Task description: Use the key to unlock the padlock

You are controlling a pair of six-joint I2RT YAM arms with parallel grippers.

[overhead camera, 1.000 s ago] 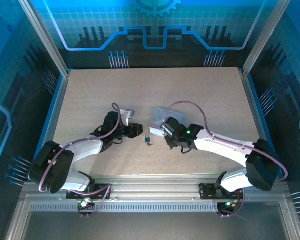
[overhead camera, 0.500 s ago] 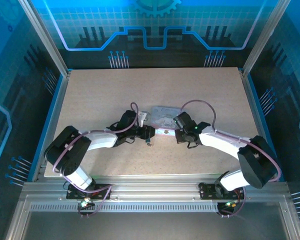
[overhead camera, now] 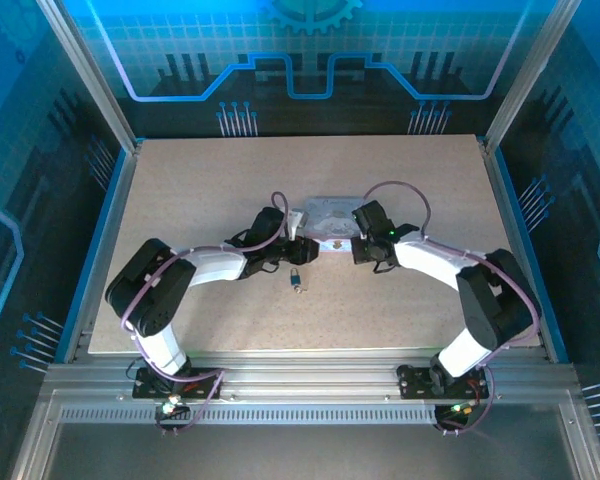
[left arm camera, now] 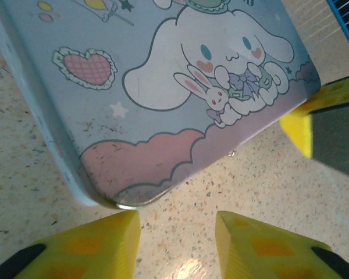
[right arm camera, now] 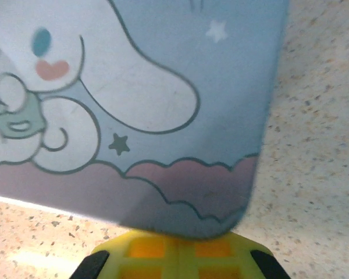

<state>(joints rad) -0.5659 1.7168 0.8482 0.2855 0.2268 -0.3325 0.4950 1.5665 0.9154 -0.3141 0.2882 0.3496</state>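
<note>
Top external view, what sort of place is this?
Probably a robot work cell or demo booth: a speckled table boxed in by an aluminium frame, with blue circuit-pattern wall panels around it.

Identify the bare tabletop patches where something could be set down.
Free: far strip of the table behind the tin, and both side margins. Crowded: the centre, where left claw and right claw flank the tin, padlock just nearer.

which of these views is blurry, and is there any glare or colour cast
Right wrist view: the tin is soft and smeared, darkened toward its near edge. Left wrist view: the tin's print is sharp, with a glare spot on the table by the left tool. Top view: heavy blue cast from the walls; the padlock is tiny.
</note>
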